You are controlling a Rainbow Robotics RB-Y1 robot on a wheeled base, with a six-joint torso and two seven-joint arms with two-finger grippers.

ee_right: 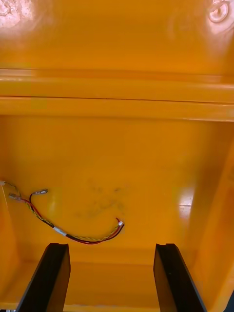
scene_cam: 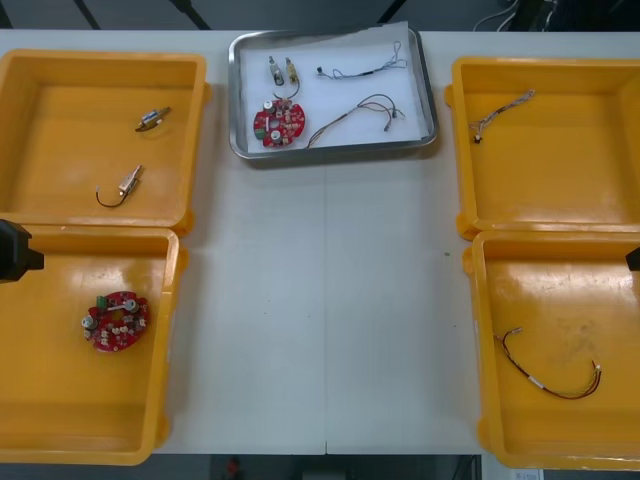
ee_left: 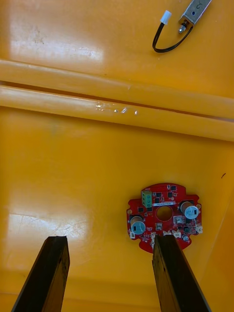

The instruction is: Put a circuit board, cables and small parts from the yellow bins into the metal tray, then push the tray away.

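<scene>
Things from the bins lie in the metal tray (scene_cam: pixel 235 100): a round red circuit board (scene_cam: pixel 279 123), two small metal parts (scene_cam: pixel 273 68) and two thin cables (scene_cam: pixel 365 70), all on its white inside so they can move as one load. The tray sits at the far side of the worktop (scene_cam: pixel 320 300), well apart from both arms, so I think the filling is done or nearly done, and the push may be done too. The left end effector (ee_left: pixel 109 241) hangs over the near left yellow bin (ee_left: pixel 58 170) with its fingers wide and nothing between them. A spare circuit board (ee_left: pixel 164 222) lies flat on the bin floor, just ahead of one finger. Farther ahead, past the bin wall, a small metal part with a black cable (ee_left: pixel 183 24) rests in the next bin. The right end effector (ee_right: pixel 112 246) is wide and empty too, over the near right yellow bin (ee_right: pixel 146 161). A red and yellow cable (ee_right: pixel 68 236) curls just ahead of its fingers, easy to reach if more is wanted.
</scene>
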